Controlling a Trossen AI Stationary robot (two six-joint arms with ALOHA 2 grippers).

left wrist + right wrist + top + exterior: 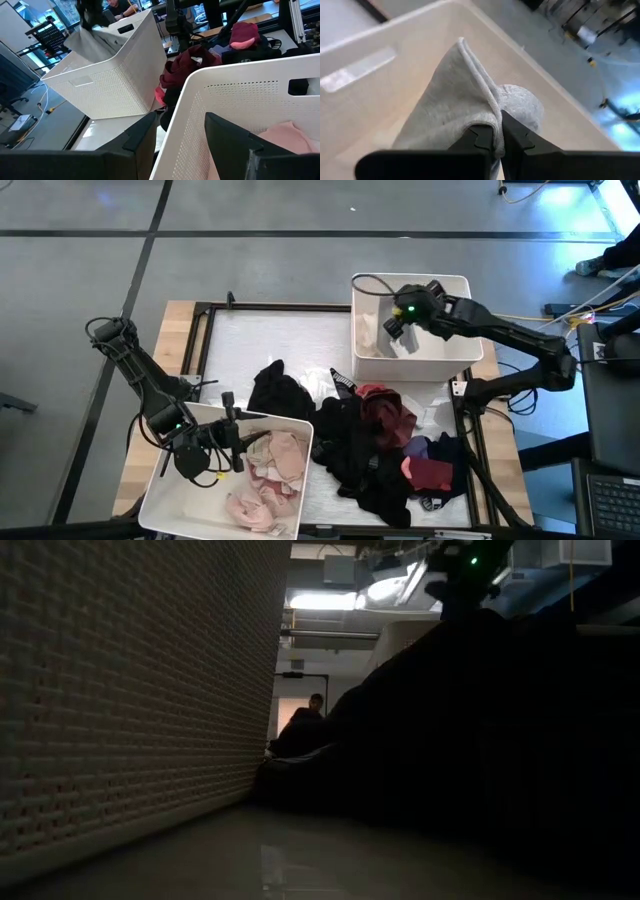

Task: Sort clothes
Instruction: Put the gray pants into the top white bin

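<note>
A heap of clothes [380, 440], black, maroon and pink, lies on the table's right half. Pink clothes [275, 470] fill the white bin [165, 500] at the near left. My left gripper [234, 442] stands open at that bin's far wall, one finger [142, 135] outside it and one [225, 135] inside. My right gripper [398, 328] is over the white bin [465, 350] at the far right, shut on a grey garment [455, 100]. That grey garment [95, 37] hangs down inside this bin. My left gripper has the near-left bin's wall [175, 125] between its fingers; whether they touch it I cannot tell. My right gripper pinches the grey garment at a hemmed edge [492, 112] between its two fingers, slanting down from above. The cloth is bunched there, and hangs slack into the far bin.
The table has a dark raised frame [200, 330] around its white top, with bare top [280, 340] at the far left. In the low view the near bin's wall [120, 690] and the dark heap [480, 740] block most sight. A person [316, 702] sits in the room beyond.
</note>
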